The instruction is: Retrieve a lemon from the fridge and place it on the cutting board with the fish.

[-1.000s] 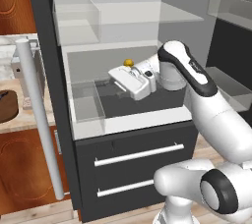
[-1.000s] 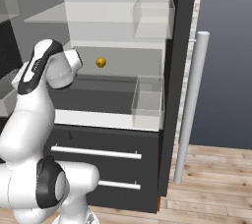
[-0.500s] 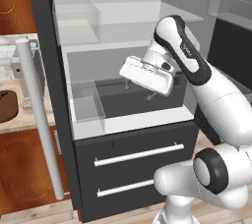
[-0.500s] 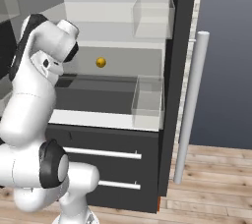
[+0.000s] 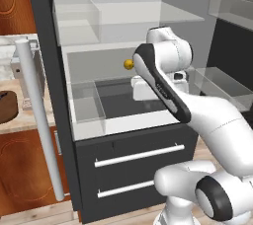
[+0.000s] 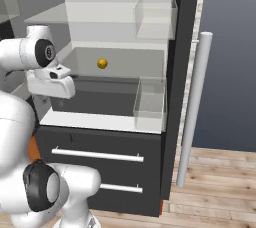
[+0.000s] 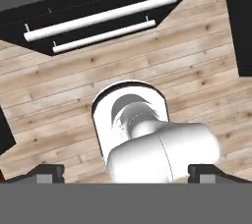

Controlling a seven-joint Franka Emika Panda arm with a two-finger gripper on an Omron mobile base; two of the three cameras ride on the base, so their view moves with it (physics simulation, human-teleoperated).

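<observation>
The lemon (image 5: 128, 64) (image 6: 102, 63) lies at the back of the middle shelf in the open fridge (image 5: 47, 46) (image 6: 175, 97), with nothing touching it. My gripper (image 7: 125, 173) is open, its two dark fingertips (image 7: 47, 173) wide apart with nothing between them. It points down at the wooden floor in front of the fridge. The white hand (image 6: 52, 83) (image 5: 147, 90) hangs at the shelf's front, nearer than the lemon and lower. At the left edge, a piece of the dark brown cutting board (image 5: 6, 106) shows on the counter. The fish is out of view.
A clear bin (image 5: 88, 101) (image 6: 150, 97) stands on the shelf's side, another (image 6: 155, 16) on the shelf above. The open door's long white bar handle (image 5: 37, 120) (image 6: 192, 107) stands upright. Two drawers with white handles (image 5: 138, 156) (image 7: 98, 16) sit below.
The hand has pulled back from beside the lemon to the shelf's front and turned downward. The lemon has not moved and the jaws have stayed open.
</observation>
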